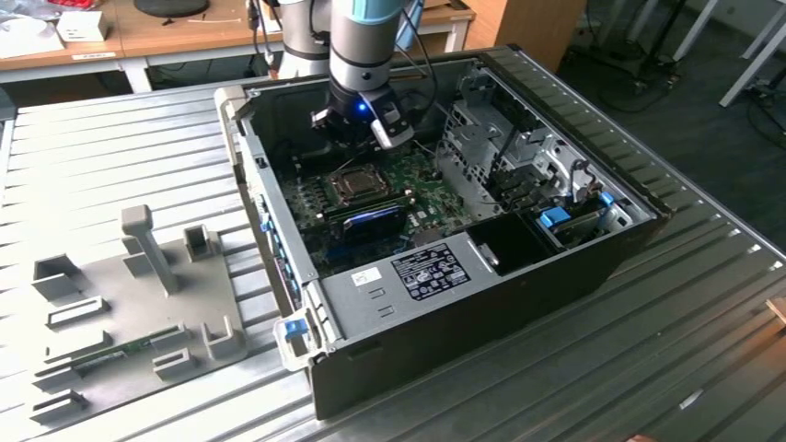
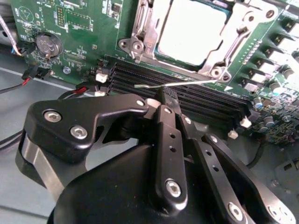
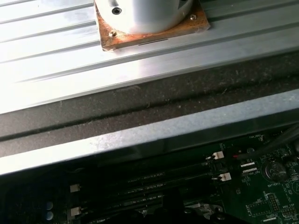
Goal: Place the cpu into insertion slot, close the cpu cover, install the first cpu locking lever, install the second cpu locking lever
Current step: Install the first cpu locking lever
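while my gripper (image 2: 167,95), pressed together, hovers at the thin lever (image 2: 191,83), the cpu (image 2: 189,30) lies in the slot (image 1: 357,184) under the closed cover (image 2: 140,21), just on the lever's far side.

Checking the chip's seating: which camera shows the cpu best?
The second wrist view: the cpu lies close and bright within the cpu cover. The exterior view shows the insertion slot small and dark. The first wrist view takes in memory slots and case wall.
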### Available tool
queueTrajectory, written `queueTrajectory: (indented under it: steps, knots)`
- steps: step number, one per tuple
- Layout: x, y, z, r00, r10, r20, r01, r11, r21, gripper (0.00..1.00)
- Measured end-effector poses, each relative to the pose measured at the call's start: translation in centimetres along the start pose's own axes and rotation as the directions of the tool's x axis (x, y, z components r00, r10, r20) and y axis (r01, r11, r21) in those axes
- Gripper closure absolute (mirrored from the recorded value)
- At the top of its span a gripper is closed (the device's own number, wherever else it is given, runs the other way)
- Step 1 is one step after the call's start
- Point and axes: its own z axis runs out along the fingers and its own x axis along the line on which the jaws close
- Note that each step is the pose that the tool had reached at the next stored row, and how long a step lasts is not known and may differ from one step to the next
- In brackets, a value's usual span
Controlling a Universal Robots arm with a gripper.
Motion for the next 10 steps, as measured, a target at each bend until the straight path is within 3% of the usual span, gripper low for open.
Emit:
queueTrajectory:
  steps: [10]
  knots:
    - [0.04, -0.02, 0.00, 1.0000, 0.010, 0.0030, -0.010, 1.0000, 0.0000, 0.90]
